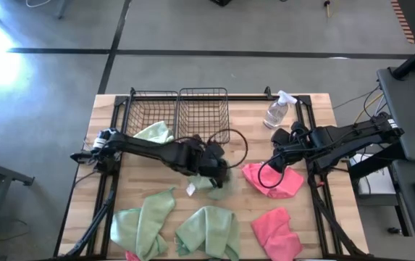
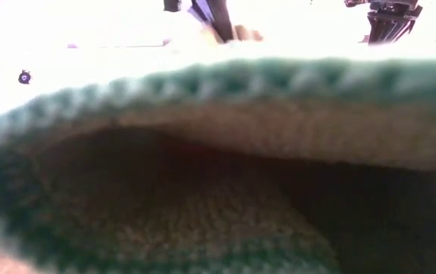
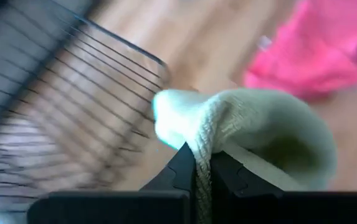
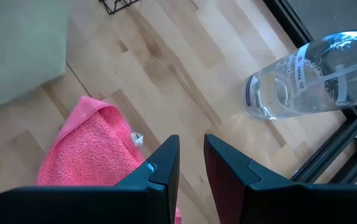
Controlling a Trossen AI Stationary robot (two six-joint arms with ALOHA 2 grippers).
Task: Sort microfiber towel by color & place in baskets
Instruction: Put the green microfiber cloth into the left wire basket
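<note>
Held towel: a light green microfiber towel (image 3: 259, 127) was pinched in the left tool (image 3: 202, 174), near the table's centre, just at 6 o'clock of the right-hand basket (image 1: 203, 110).
Handling: judged soft, light and limp; it draped in a fold over the fingers, so a pinch on a bunched edge, as here, should carry it, though a trailing corner could catch on basket wire.
Left tool state: pressed together on the cloth, with only a thin fold between the fingers.
Other green towels: one lay in the left-hand basket (image 1: 151, 110); two more lay at the table's 6 to 7 o'clock edge.
Pink towels: one (image 4: 94, 146) sat directly under the right tool (image 4: 190, 165); another lay toward 5 o'clock.
Right tool state: fingers slightly spread, gripping nothing, hovering above the pink cloth.
Spray bottle (image 1: 279, 110): stood at 1 o'clock on the table (image 1: 316, 119), near the right arm.
</note>
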